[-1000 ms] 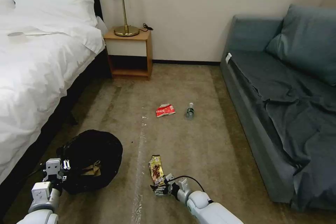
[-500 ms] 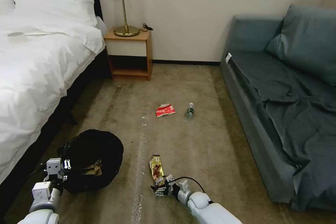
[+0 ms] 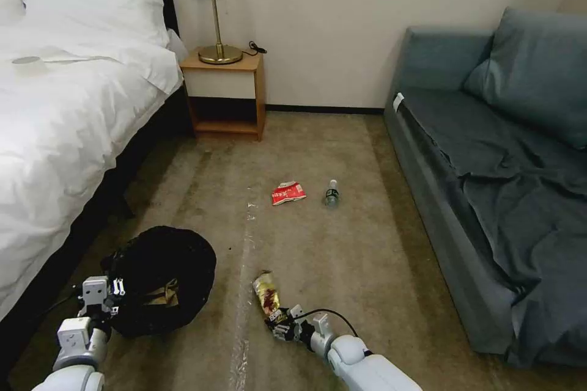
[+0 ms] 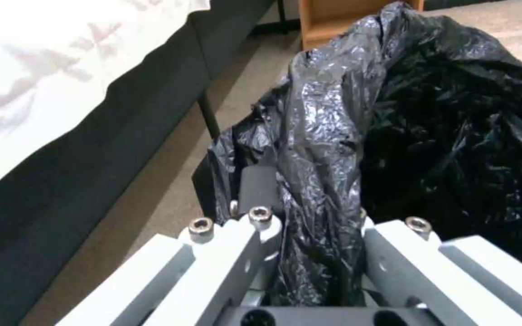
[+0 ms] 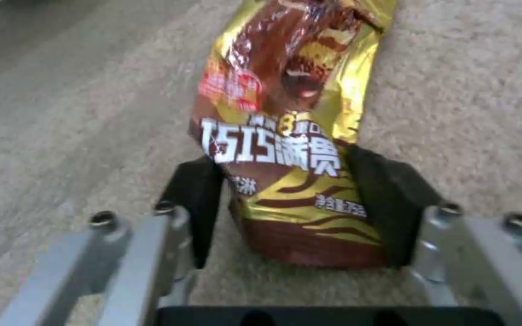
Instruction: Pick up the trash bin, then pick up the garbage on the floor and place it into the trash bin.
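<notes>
The trash bin (image 3: pixel 162 269), round with a black liner bag, sits low at my left by the bed. My left gripper (image 3: pixel 113 293) is shut on its rim, with liner (image 4: pixel 442 136) bunched between the fingers of the left gripper (image 4: pixel 309 213). A tan paper bag (image 3: pixel 162 296) lies inside. On the carpet in front of me, my right gripper (image 3: pixel 275 321) is closing on the near end of the gold-brown snack wrapper (image 3: pixel 266 294). The black pads (image 5: pixel 197 199) press both sides of the wrapper (image 5: pixel 285 149). Farther ahead lie a red-and-white packet (image 3: pixel 288 192) and a small clear bottle (image 3: pixel 332 193).
A white bed (image 3: pixel 55 134) runs along the left. A wooden nightstand (image 3: pixel 226 95) with a lamp stands at the back wall. A grey-blue sofa (image 3: pixel 489 165) lines the right. Open carpet (image 3: pixel 342 256) lies between them.
The right gripper is closing on the wrapper, and the wrapper's far end has swung left and tilted up. The left gripper and bin have stayed put.
</notes>
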